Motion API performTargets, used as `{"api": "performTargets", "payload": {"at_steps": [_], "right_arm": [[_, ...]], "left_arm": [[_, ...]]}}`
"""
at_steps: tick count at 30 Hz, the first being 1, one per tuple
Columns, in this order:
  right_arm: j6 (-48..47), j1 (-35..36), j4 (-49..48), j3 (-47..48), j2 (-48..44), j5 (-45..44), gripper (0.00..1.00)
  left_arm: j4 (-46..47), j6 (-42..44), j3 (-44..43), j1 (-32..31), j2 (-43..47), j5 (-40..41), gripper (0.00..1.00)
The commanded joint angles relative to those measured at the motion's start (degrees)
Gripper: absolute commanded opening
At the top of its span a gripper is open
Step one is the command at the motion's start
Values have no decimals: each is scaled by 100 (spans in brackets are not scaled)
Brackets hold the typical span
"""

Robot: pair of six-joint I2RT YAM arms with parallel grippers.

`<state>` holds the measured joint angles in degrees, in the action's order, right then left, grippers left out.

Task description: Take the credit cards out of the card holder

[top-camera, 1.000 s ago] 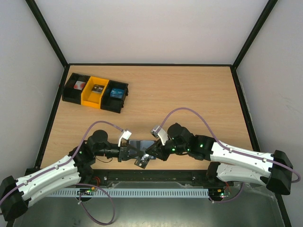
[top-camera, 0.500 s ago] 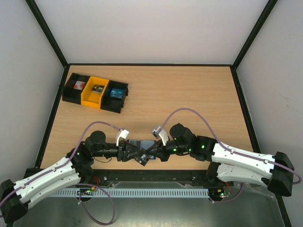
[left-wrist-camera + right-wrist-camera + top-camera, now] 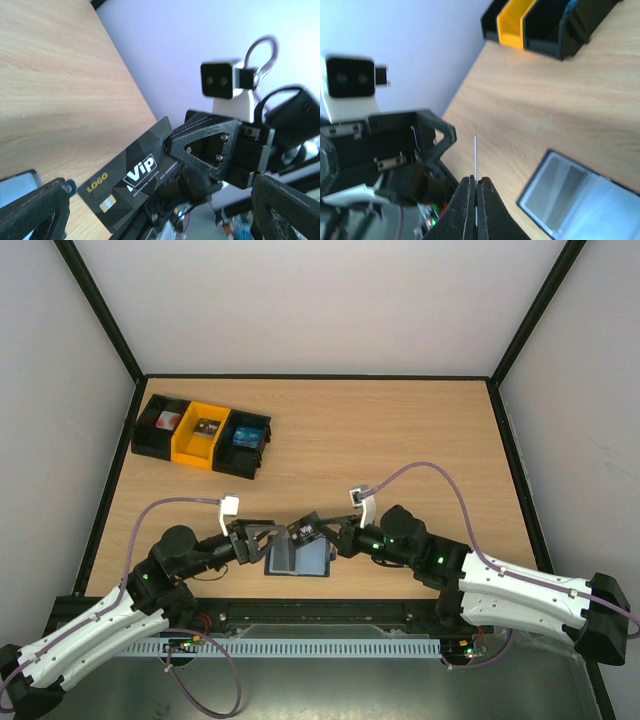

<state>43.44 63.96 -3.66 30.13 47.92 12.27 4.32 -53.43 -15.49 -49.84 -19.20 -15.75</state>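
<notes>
Meanwhile, the card holder (image 3: pixel 298 560) lay open on the surface near its near edge, between the two arms. The right fingers (image 3: pixel 490 215) were clamped on a black card (image 3: pixel 127 180) raised close by; the left fingers (image 3: pixel 287 210) stood wide apart.

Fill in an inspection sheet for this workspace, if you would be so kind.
Surface: light wooden table, no marks seen.
Job's things: small dark blue folding card holder lies open and flat near the arms; black VIP card is out of it, held above the table.
Clutter: black-and-yellow row of bins at the far left, small items inside.
Grippers: right gripper shut on the card; left gripper fingers open, holding nothing.
Cables: a purple cable loops over each arm.
Surroundings: pale walls, black frame edges.
</notes>
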Motion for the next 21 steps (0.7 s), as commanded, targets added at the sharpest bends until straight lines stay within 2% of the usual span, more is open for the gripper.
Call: {"api": "performTargets", "payload": {"at_steps": [1,4,9,15,21], "right_arm": [[1409,-16,-1667,-451,-237,-1000,2],[1771,-16,-2671,-695,-172,-1151,2],[2240,-16,-3251,-728,15,-1515,2],[2848,-2,-4161,-932,302,-1627,2],[3019,81,-4361,-853,663,-1588,2]], "left_arm": [[20,-545,-51,-1,340,738,100],[260,-848,55,4,556,821,100],[475,-1108,107,1,520,990,96],[1386,-1589,471,2,168,1062,83],[2305,-1712,485,2,-564,720,70]]}}
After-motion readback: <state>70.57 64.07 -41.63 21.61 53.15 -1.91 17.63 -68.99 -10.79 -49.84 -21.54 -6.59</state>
